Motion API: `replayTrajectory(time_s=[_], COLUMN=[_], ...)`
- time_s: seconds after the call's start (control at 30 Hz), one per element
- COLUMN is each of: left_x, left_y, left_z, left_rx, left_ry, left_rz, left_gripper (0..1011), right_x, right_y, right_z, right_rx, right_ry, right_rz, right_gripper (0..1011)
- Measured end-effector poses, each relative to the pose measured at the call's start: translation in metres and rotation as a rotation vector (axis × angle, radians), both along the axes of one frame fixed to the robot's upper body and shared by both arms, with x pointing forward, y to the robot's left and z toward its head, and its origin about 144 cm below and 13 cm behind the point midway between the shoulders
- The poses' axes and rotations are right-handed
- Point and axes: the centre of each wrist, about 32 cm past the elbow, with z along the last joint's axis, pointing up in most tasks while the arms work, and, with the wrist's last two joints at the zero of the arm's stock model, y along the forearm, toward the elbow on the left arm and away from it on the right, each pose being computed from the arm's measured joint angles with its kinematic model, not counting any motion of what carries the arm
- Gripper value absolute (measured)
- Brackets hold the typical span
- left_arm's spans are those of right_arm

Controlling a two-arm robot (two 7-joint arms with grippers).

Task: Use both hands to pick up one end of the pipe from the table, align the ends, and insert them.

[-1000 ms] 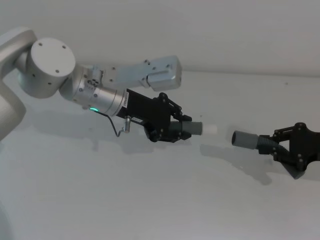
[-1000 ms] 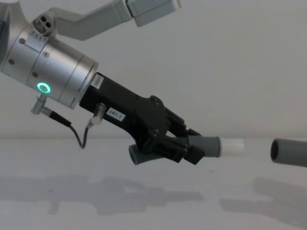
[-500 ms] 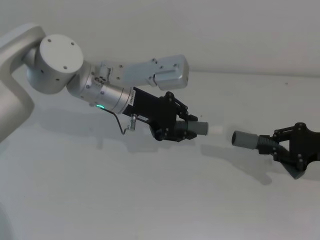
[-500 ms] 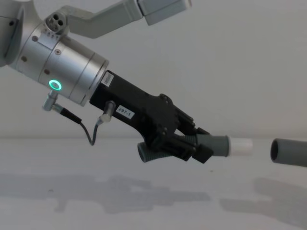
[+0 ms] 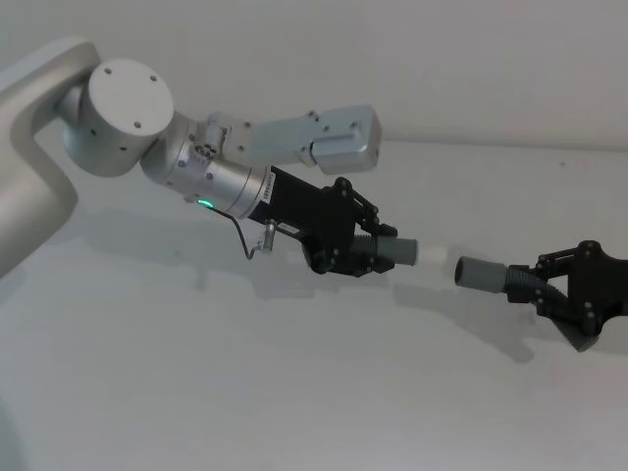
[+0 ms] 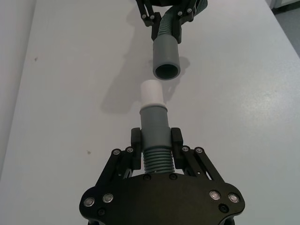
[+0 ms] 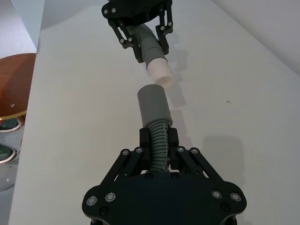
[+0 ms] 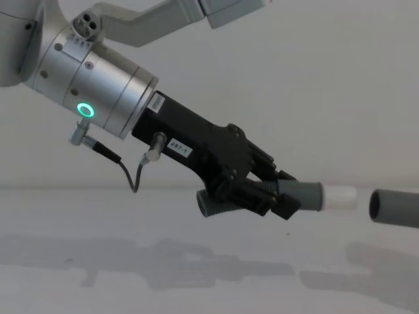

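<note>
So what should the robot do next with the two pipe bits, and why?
Probably ease the left gripper a bit further toward the right gripper. The white tip faces the grey mouth across a small gap, roughly in line, and both pieces are held above the table.

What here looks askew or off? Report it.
Nothing looks damaged or spilled. The left tool grips the pipe piece with the white tip; the right tool grips the piece with the open grey mouth. One small thing: in the head view the tip sits slightly higher than the mouth, with a gap between them.
</note>
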Motion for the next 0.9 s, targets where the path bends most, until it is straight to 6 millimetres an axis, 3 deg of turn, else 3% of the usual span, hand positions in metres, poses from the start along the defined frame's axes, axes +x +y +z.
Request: replayTrajectory(time_s=[0.9], left_x=[0.0043], left_y=[-0.0099], left_z=[0.003], left_rx=[0.001], left_ry=[0.005], left_rz=[-0.036], left_gripper=[364], right_x=[0.0006], right_y=[-0.0001], right_z=[-0.0008], right_rx=[0.007], right_ry=[0.001], right_rz=[0.001], right_gripper=[212])
